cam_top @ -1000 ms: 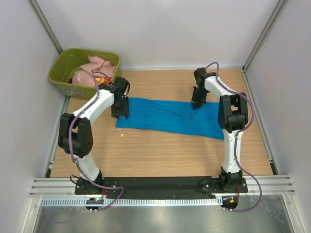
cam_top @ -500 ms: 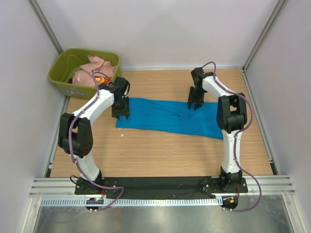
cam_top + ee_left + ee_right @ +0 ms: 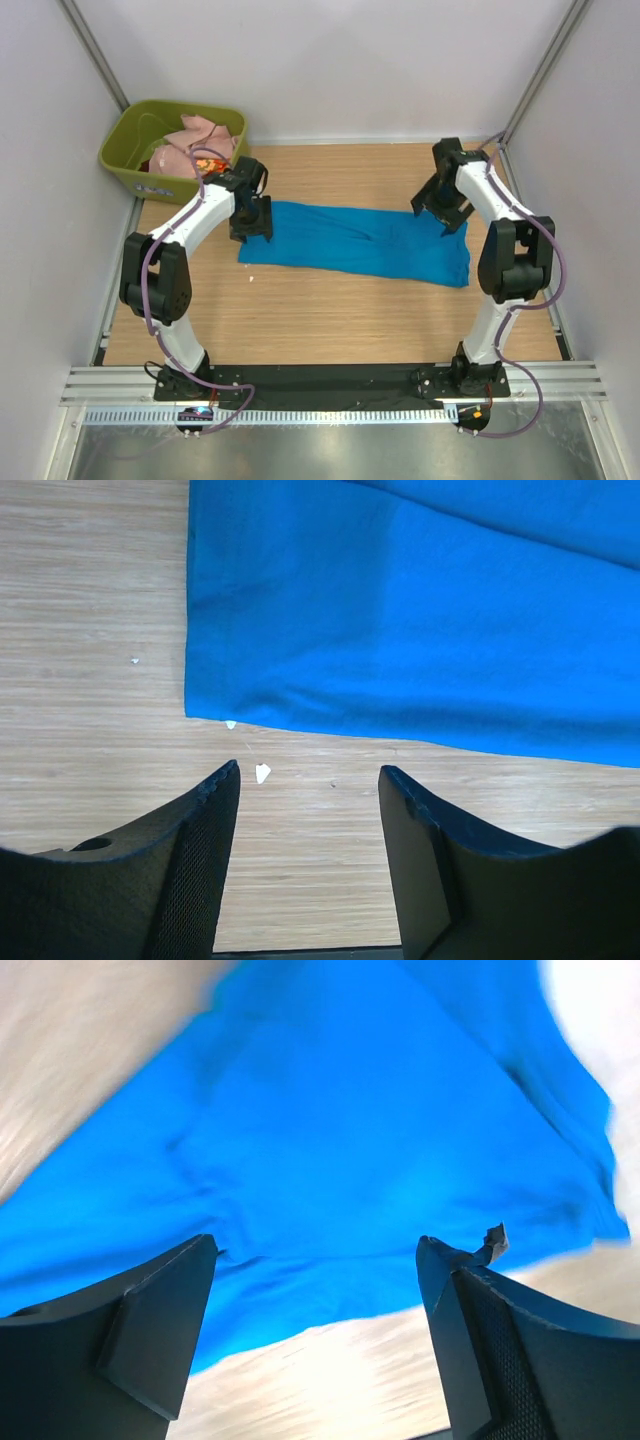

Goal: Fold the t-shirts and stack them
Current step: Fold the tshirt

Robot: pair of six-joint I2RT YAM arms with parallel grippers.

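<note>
The right claw (image 3: 441, 215) has swung to the right end of the blue t-shirt (image 3: 350, 240), lying lengthwise leftward toward the left claw (image 3: 250, 228); both gape empty.

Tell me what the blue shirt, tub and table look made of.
Blue shirt: soft matte cloth, probably knit cotton; it lies limp, with creases. Tub: looks like moulded plastic, olive-green, with a smooth rounded rim. Table: wood or wood-look laminate; pale grain lines show, but I cannot tell which.
</note>
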